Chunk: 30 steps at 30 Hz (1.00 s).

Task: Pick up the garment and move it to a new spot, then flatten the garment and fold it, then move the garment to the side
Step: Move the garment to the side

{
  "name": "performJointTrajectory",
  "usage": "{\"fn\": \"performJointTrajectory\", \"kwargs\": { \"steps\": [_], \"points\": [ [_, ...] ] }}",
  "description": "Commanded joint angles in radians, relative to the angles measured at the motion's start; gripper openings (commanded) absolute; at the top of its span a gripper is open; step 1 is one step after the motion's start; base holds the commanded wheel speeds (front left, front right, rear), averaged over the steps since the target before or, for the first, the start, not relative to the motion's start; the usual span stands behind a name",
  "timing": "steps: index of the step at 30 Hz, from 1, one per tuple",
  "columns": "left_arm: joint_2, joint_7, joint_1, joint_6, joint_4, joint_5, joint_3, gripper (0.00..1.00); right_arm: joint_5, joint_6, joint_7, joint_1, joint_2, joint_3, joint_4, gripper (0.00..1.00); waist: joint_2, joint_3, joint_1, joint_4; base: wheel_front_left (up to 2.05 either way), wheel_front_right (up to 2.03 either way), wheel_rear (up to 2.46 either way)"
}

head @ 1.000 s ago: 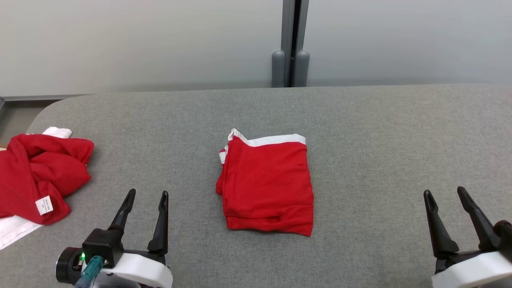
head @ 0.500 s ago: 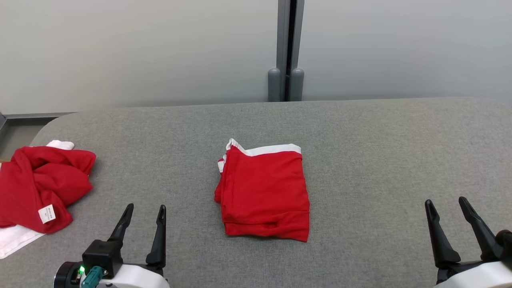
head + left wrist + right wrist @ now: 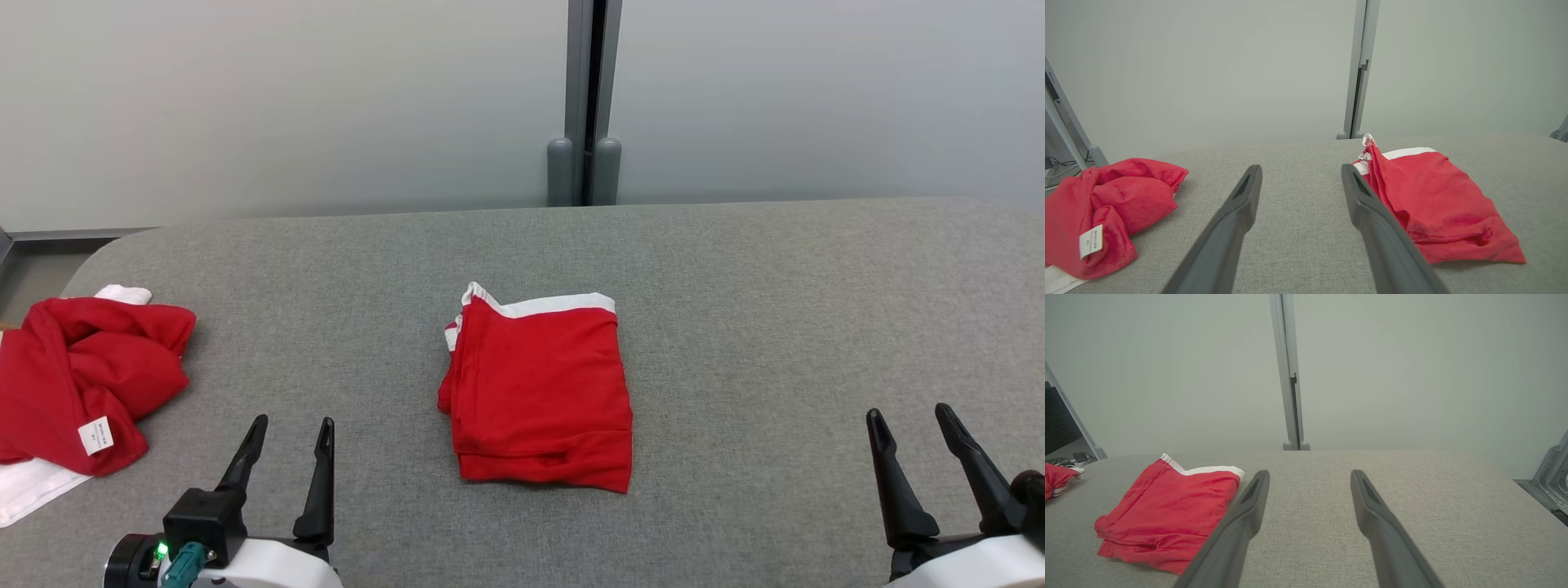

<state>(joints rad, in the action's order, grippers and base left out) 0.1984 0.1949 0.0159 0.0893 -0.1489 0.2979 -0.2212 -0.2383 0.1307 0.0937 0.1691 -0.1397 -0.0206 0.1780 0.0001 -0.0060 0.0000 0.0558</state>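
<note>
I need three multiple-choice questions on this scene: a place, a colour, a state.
1. Where on the table lies the folded garment? A. middle B. right edge C. left edge
2. What colour is the band on its far edge? A. blue B. white C. black
3. How are the left gripper and right gripper? A. open, empty B. shut on the garment C. shut, empty
Answers: 1 A, it lies between the two grippers; 2 B, white borders the red cloth; 3 A, both stand spread with nothing held.
</note>
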Motion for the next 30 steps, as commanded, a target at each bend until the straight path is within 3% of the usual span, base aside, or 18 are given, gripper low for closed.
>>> {"fn": "performJointTrajectory", "kwargs": {
  "steps": [1, 10, 15, 22, 30],
  "points": [
    [0.005, 0.001, 0.007, 0.004, 0.002, 0.003, 0.000, 1.00, 0.002, 0.000, 0.000, 0.007, 0.000, -0.002, 0.005, 1.00, -0.0001, 0.000, 0.0000, 0.001, 0.00, 0.00, 0.00],
    [0.004, 0.004, -0.029, 0.008, 0.006, 0.005, -0.006, 1.00, 0.009, 0.000, -0.010, -0.004, 0.005, -0.005, -0.001, 1.00, -0.0001, 0.016, 0.0000, 0.026, 0.00, 0.00, 0.00],
    [-0.007, 0.016, -0.088, 0.003, 0.015, -0.002, -0.014, 1.00, -0.002, 0.000, -0.017, -0.047, 0.004, 0.015, -0.029, 1.00, -0.0001, 0.078, 0.0000, 0.071, 0.00, 0.00, 0.00],
    [-0.040, 0.039, -0.191, -0.015, -0.001, -0.008, -0.037, 1.00, -0.026, 0.000, -0.013, -0.151, 0.000, 0.070, -0.144, 1.00, -0.0001, 0.171, 0.0000, 0.149, 0.00, 0.00, 0.00],
    [-0.089, 0.065, -0.303, -0.034, -0.035, -0.016, -0.058, 1.00, -0.068, 0.000, -0.034, -0.315, 0.006, 0.161, -0.362, 1.00, -0.0001, 0.273, 0.0000, 0.239, 0.00, 0.00, 0.00]
  ]
}}
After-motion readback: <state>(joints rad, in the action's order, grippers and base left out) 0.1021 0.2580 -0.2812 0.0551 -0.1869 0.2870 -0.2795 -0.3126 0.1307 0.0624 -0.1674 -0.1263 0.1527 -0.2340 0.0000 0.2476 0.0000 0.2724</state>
